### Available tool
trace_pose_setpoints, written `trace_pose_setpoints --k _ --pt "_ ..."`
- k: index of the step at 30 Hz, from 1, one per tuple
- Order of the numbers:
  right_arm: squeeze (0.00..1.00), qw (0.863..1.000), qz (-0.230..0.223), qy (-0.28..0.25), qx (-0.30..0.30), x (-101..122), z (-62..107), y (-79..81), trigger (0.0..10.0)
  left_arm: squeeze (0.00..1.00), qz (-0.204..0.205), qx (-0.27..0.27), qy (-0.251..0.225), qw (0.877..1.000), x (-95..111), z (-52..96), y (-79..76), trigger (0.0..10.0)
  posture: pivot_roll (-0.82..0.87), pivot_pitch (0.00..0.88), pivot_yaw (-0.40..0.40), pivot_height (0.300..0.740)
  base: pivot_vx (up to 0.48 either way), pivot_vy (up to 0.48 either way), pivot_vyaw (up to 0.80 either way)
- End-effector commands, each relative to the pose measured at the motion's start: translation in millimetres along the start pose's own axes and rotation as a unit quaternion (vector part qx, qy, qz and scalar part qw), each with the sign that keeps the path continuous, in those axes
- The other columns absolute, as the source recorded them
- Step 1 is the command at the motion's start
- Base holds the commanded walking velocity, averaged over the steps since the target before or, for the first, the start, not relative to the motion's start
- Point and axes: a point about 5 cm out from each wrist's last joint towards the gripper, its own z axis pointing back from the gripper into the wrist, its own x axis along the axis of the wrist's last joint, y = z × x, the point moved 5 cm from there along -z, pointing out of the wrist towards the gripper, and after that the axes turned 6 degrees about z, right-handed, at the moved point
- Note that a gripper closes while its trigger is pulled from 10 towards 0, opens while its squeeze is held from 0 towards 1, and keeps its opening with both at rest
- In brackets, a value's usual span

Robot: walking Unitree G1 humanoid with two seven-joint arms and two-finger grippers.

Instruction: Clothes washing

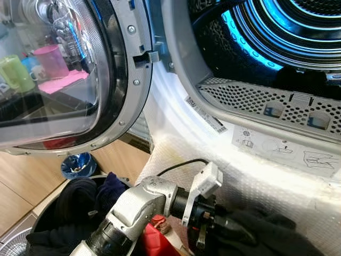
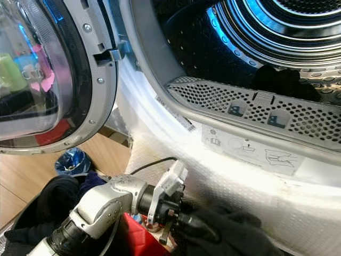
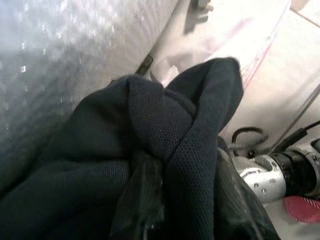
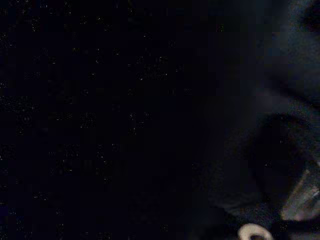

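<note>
The machine's drum (image 1: 277,37) stands open, lit blue inside, with a perforated grille (image 1: 250,98) along its lower lip. Just below that lip, at the bottom middle of the eye views, my left gripper (image 1: 226,224) is buried in a dark garment (image 1: 266,234) and shut on it. The left wrist view has the same dark mesh cloth (image 3: 165,135) bunched over the fingers, close against the padded machine front. A basket (image 1: 40,216) at the lower left holds more dark clothes (image 1: 74,205). The right wrist view is nearly black.
The round glass door (image 1: 64,74) hangs open at the left. White bubble padding (image 1: 256,176) covers the machine front below the opening. A red object (image 1: 154,241) lies under my left forearm. A blue bag (image 1: 78,164) sits on the wooden floor (image 1: 21,181).
</note>
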Motion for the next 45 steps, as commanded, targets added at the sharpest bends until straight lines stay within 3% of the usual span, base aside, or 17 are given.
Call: trace_pose_setpoints --k 1,2,3,4,5,14,20,23,36,38,39,40,41,42,43,45 --pt "0.00 1.000 -0.013 -0.024 -0.006 8.1 1.1 0.7 10.0 0.00 0.000 -0.028 0.017 0.999 -3.8 -0.6 -10.8 0.0 -0.02 0.045 0.146 0.740 0.000 0.000 0.00" --pt "0.00 1.000 -0.015 -0.024 -0.003 8.0 2.0 1.7 10.0 0.00 -0.001 -0.026 0.021 0.999 -5.3 1.4 -10.7 0.0 -0.02 0.045 0.146 0.740 0.000 0.000 0.00" --pt "0.00 1.000 -0.019 -0.021 0.003 6.8 3.9 3.2 7.9 0.00 -0.001 -0.023 0.025 0.999 -6.8 3.4 -10.3 0.0 -0.01 0.039 0.146 0.740 0.000 0.000 0.00" --pt "0.00 1.000 -0.019 -0.021 0.003 6.8 3.9 3.2 7.9 0.00 -0.001 -0.023 0.025 0.999 -6.8 3.4 -10.3 0.0 -0.01 0.039 0.146 0.740 0.000 0.000 0.00" --pt "0.00 1.000 -0.024 -0.018 0.007 5.4 6.4 3.7 0.0 0.00 -0.001 -0.019 0.029 0.999 -8.2 5.4 -9.8 0.0 -0.01 0.038 0.146 0.740 0.000 0.000 0.00" --pt "0.00 0.998 -0.046 -0.024 0.048 10.8 21.4 13.6 0.0 0.00 -0.002 -0.006 0.037 0.999 -11.5 11.0 -7.2 0.0 -0.01 0.048 0.147 0.740 0.000 0.000 0.00" --pt "0.00 0.997 -0.052 -0.022 0.061 9.1 23.2 17.9 0.0 0.00 -0.006 0.003 0.036 0.999 -12.1 11.4 -5.0 0.0 -0.01 0.059 0.148 0.740 0.000 0.000 0.00" --pt "0.00 0.993 -0.069 -0.030 0.089 13.2 23.1 27.5 0.0 0.00 0.000 0.018 0.032 0.999 -12.1 12.2 -1.6 0.0 0.00 0.076 0.147 0.740 0.000 0.000 0.00" --pt "0.00 0.990 -0.084 -0.031 0.106 15.3 27.2 33.0 0.0 0.00 0.004 0.033 0.034 0.999 -16.6 21.5 -1.1 0.0 0.01 0.093 0.145 0.740 0.000 0.000 0.00" --pt "0.00 0.990 -0.087 -0.032 0.108 15.6 26.7 34.1 0.0 0.00 0.001 0.032 0.036 0.999 -17.6 21.8 -2.2 3.0 0.01 0.093 0.144 0.740 0.000 0.000 0.00" --pt "0.00 0.990 -0.087 -0.032 0.108 15.6 26.6 34.2 0.0 0.00 0.000 0.032 0.037 0.999 -18.0 21.9 -2.8 3.0 0.01 0.093 0.144 0.740 0.000 0.000 0.00" --pt "0.00 0.989 -0.088 -0.034 0.110 15.6 25.8 34.6 0.0 0.48 0.001 0.026 0.040 0.999 -20.1 22.6 -5.7 8.0 0.01 0.093 0.144 0.740 0.000 0.000 0.00" --pt "0.00 0.989 -0.089 -0.034 0.110 15.6 25.4 34.9 0.0 0.48 0.001 0.021 0.042 0.999 -20.9 22.9 -7.6 8.0 0.01 0.093 0.144 0.740 0.000 0.000 0.00" --pt "0.00 0.989 -0.090 -0.034 0.110 15.6 25.0 35.0 0.0 0.67 0.003 0.018 0.041 0.999 -21.1 23.1 -9.1 8.6 0.02 0.092 0.144 0.740 0.000 0.000 0.00" --pt "0.00 0.989 -0.092 -0.035 0.112 15.5 24.1 35.4 0.0 1.00 0.008 0.013 0.041 0.999 -21.0 23.5 -11.3 9.6 0.02 0.094 0.142 0.740 0.000 0.000 0.00" --pt "0.00 0.988 -0.095 -0.036 0.115 15.4 22.7 36.2 0.0 1.00 0.008 0.010 0.044 0.999 -20.8 23.9 -12.4 9.8 0.02 0.094 0.142 0.740 0.000 0.000 0.00"
